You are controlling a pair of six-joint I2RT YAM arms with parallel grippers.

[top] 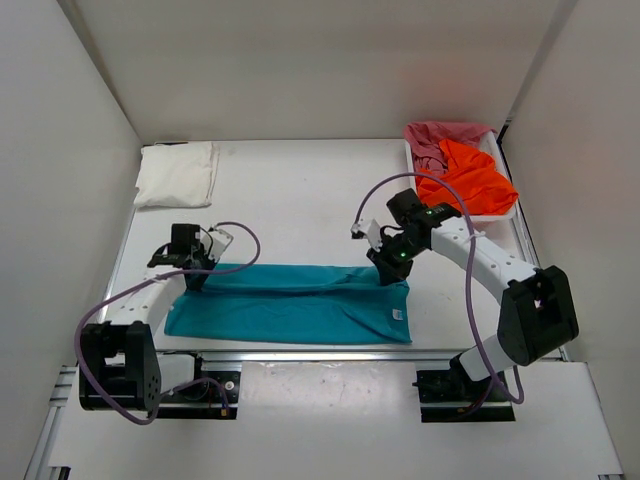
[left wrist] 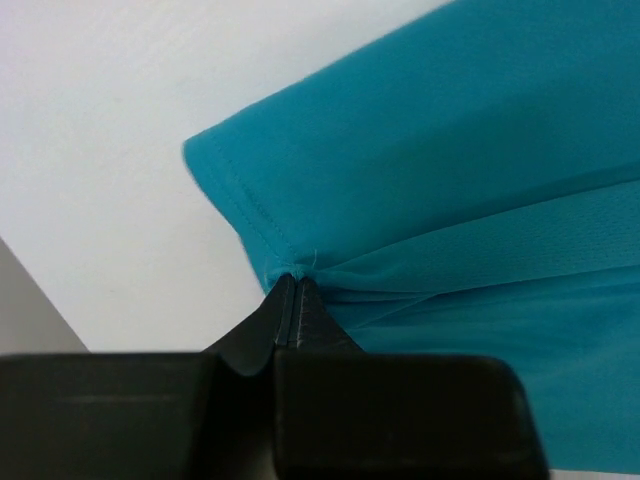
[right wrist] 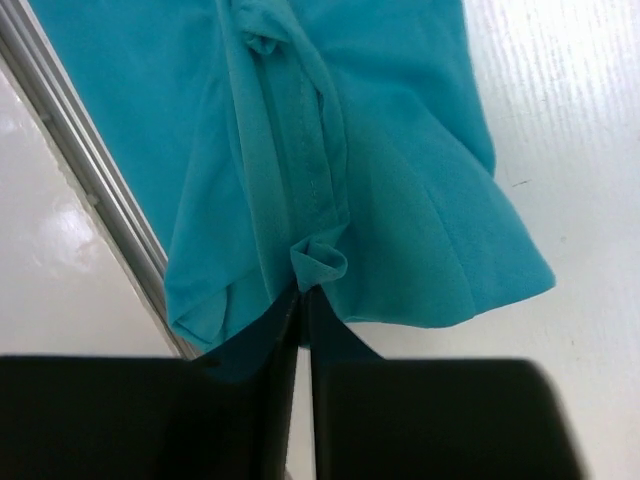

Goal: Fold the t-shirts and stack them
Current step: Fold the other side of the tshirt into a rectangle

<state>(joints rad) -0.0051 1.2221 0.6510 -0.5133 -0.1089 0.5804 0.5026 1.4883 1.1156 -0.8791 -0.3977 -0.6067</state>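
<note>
As both arms reach in over the table [top: 300,190], count four t-shirts in play. One, the teal shirt [top: 290,305], lies stretched in a long band across the near part of the table, folded lengthwise, with a small white tag showing at its near right corner. Two, the white shirt [top: 177,173], sits folded in the far left corner, well apart from everything else. Three and four, the orange shirt [top: 470,180] and the pinkish-red shirt [top: 440,140], are heaped loose in the one white basket [top: 500,150] at the far right, orange lying over the near side of the red.

Two grippers, and both are on the teal. The left gripper [top: 193,275] is down at the band's far left corner; its wrist view shows the two fingers pressed tight together with the stitched hem nipped between the tips. The right gripper [top: 385,270] is at the far right corner; its wrist view shows the fingers drawn almost together, just a thin slit between them, pinching a small bunched fold of teal cloth beside a seam. A metal rail [right wrist: 80,190] runs just beside that end of the shirt.
</note>
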